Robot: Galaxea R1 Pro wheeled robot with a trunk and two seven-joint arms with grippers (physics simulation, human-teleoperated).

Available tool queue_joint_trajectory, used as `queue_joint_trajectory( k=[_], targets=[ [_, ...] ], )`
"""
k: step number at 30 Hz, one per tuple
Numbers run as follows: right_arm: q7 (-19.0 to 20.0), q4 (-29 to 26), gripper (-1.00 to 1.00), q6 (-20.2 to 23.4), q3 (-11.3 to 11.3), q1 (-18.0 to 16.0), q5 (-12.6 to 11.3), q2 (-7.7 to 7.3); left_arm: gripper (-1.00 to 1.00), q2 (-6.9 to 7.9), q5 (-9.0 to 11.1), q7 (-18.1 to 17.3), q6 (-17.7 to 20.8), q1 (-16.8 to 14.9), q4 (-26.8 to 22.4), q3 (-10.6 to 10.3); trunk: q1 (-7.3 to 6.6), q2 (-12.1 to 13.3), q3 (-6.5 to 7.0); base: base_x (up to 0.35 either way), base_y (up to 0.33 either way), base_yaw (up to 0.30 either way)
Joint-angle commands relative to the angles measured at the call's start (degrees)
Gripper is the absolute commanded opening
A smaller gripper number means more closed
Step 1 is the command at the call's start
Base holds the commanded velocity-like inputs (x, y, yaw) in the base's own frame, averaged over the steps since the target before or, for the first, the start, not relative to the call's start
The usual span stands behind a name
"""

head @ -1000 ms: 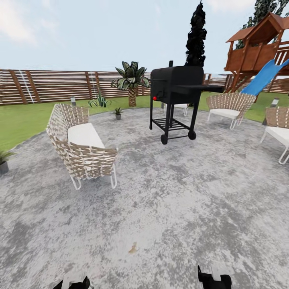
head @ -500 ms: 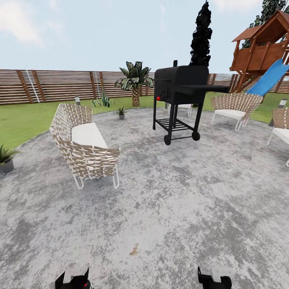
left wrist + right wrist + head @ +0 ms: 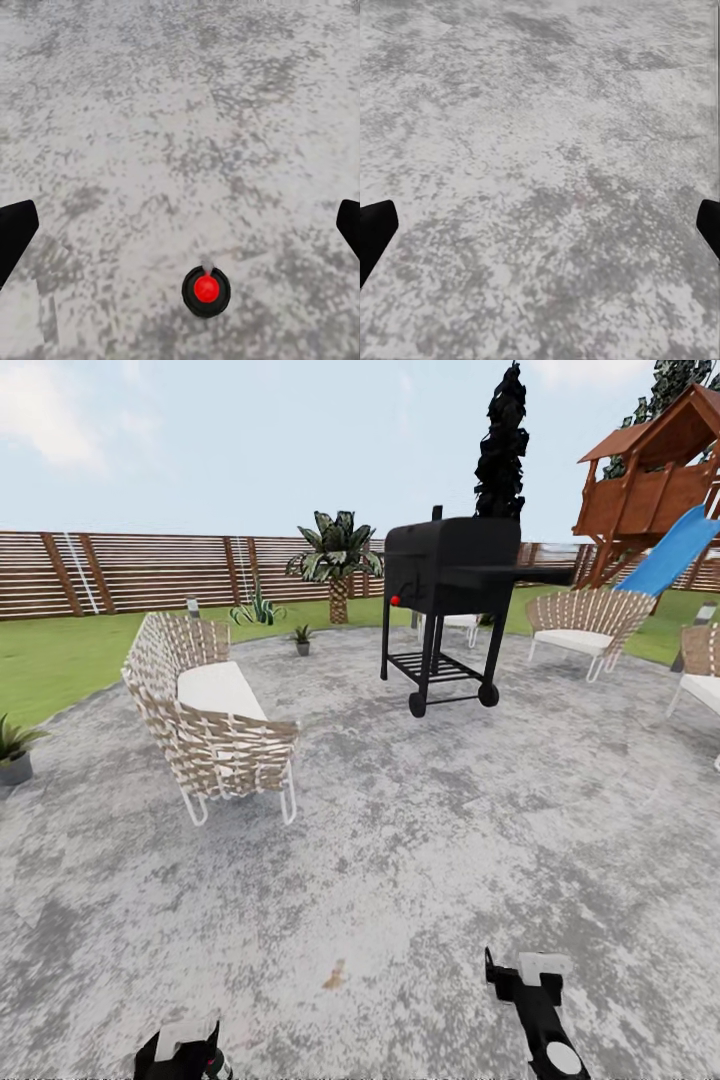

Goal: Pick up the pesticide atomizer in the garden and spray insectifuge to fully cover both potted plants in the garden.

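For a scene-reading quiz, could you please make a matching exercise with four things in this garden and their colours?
Things:
1. grill
2. slide
3. atomizer top
4. sofa cushion

Colours:
a. red
b. white
c. black
d. blue

Pairs: 1-c, 2-d, 3-a, 4-b

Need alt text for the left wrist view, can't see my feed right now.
Seen from above, the pesticide atomizer with its red top stands on the grey mottled patio, between the open left pincer fingers, dark at both frame edges and apart from the bottle.
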Motion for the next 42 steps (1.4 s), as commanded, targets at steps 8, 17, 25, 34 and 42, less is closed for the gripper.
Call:
queue_joint_trajectory(
  k=[8,17,25,34,42],
  targets=[
    [-0.1,2.2,1.0,-0.1,0.3,-0.9,2.0,-0.33,1.0,-0.75,-1.4,-0.2,0.7,-2.8,-2.0,-0.5,1.75,-3.2,-1.49,0.0,0.0,0.0],
    [-0.4,3.4,1.0,-0.2,0.3,-0.9,2.9,0.56,1.0,-0.68,-2.1,-0.1,-0.4,-3.1,-2.5,-0.8,2.19,-4.0,-1.84,0.0,0.0,0.0],
    [-0.3,3.4,1.0,-0.1,0.3,-0.9,2.8,0.65,1.0,-0.92,-1.9,1.4,0.8,-4.0,-2.1,-0.8,2.19,-4.0,-1.84,0.0,0.0,0.0],
    [-0.3,3.3,1.0,-0.2,0.4,-0.9,2.8,0.66,1.0,-1.02,-1.9,4.3,2.7,-5.1,-2.1,-1.1,2.19,-4.0,-1.84,0.0,0.0,0.0],
    [-0.3,3.3,1.0,-0.2,0.4,-0.9,2.8,0.66,1.0,-0.91,-2.2,5.3,2.4,-5.2,-2.3,-1.4,2.84,-5.2,-2.38,0.0,0.0,0.0]
  ],
)
